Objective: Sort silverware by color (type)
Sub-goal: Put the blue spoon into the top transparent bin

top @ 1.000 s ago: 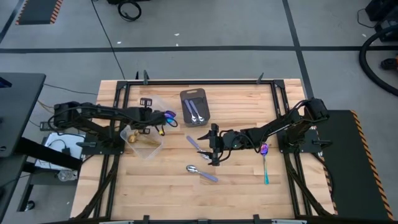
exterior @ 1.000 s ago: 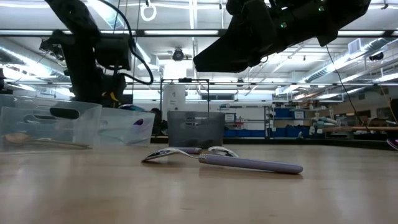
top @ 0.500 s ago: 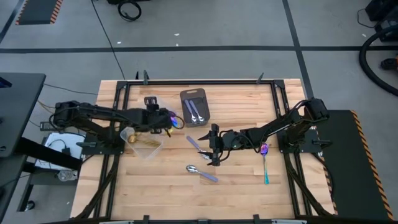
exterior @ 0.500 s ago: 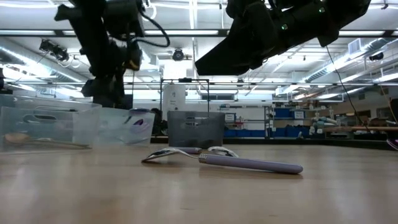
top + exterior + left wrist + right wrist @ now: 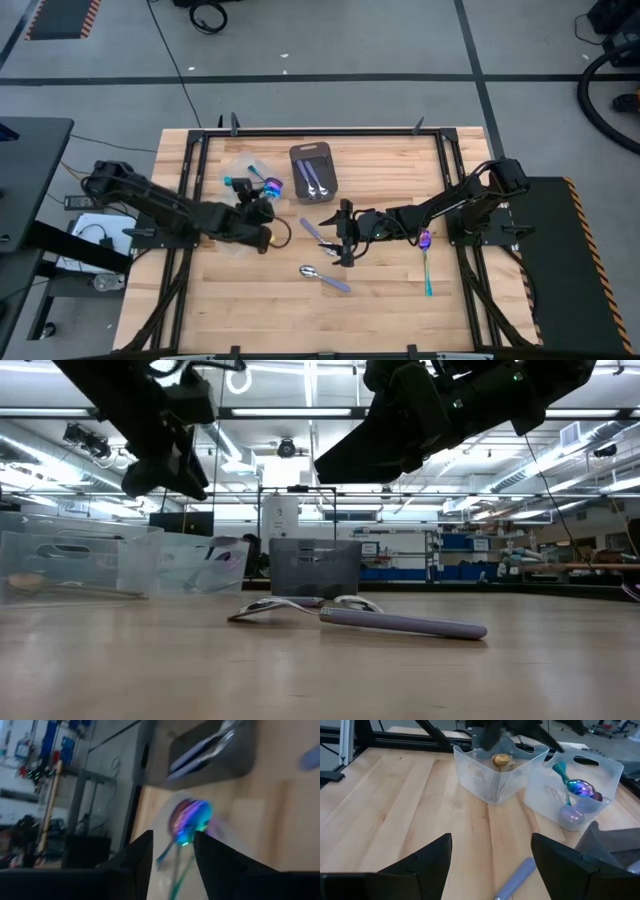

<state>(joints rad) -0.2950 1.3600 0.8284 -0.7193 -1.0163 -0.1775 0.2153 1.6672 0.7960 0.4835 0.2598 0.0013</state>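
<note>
Wooden tabletop, partly sorted — iridescent spoons in the far-left clear tub, gold spoons beside, silver in the tray. Three spoons remain loose. Left gripper and right gripper both spread, empty.

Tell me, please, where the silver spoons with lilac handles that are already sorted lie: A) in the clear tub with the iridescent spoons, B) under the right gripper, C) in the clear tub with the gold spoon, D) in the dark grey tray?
D: two lilac-handled spoons lie inside the grey tray, while the clear tubs hold the gold spoon and the iridescent spoons.
</note>
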